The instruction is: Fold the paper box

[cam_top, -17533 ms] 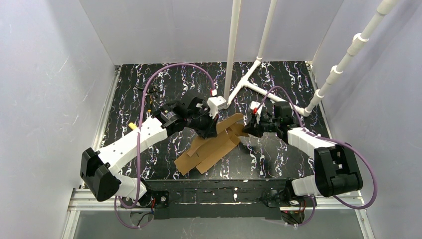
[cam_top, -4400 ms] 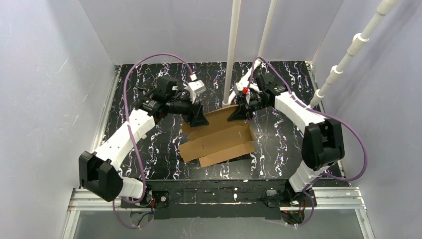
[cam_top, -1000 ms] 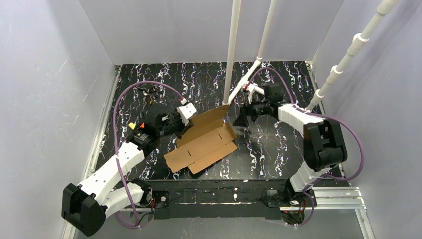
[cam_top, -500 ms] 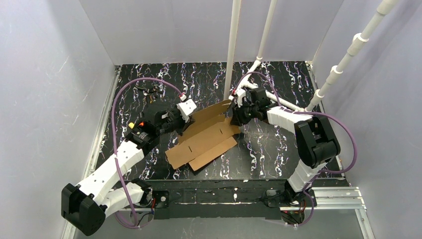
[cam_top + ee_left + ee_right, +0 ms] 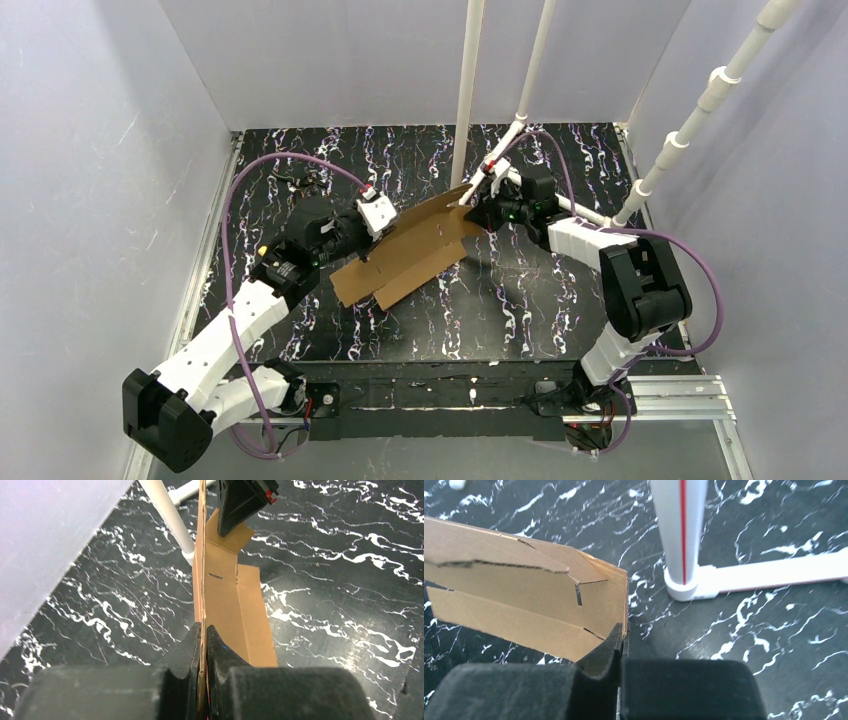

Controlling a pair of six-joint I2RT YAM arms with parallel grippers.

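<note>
Black marbled table [image 5: 560,300] with white veins, enclosed by pale walls [image 5: 100,150]; white pipes [image 5: 466,100] rise at the far side. The box [image 5: 405,255], a plain brown die-cut sheet with creases and slits, lies across the table centre on a diagonal, held by both grippers. The left gripper [image 5: 362,248] is clamped on the sheet's far long edge. In the left wrist view its fingers [image 5: 192,640] pinch one panel edge-on, and the other panels [image 5: 225,600] fold away to the right. The right gripper [image 5: 478,212] is clamped on the right end. In the right wrist view its jaws grip the end flap [image 5: 614,595], near a pipe base [image 5: 684,587]. A red line runs along that pipe.
</note>
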